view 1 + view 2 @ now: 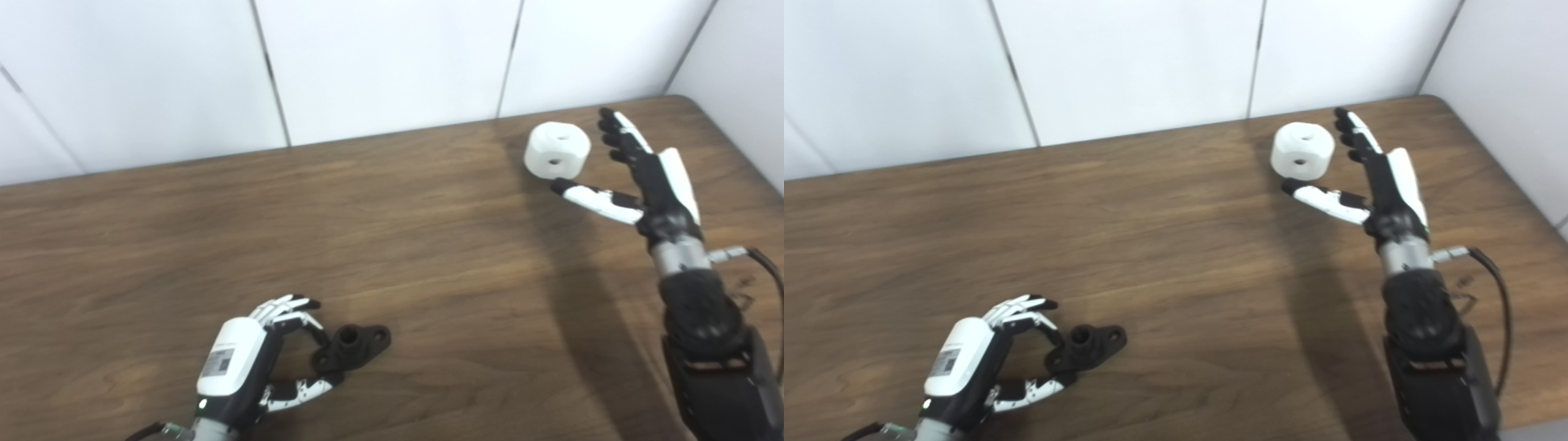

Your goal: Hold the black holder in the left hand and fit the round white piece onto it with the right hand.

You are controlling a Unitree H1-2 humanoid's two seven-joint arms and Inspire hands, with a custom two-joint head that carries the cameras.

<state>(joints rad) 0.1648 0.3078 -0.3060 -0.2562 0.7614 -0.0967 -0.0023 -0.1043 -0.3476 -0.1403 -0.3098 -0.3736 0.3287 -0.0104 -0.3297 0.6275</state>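
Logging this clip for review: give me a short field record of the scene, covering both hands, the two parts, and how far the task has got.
surface: wooden table, white panel wall behind
black holder: lying on the table, near left
left hand: open around the holder's near end, not lifted
round white piece: on the table, far right, holes visible
right hand: open, fingers spread beside the white piece, not gripping
task state: parts far apart, nothing fitted yet
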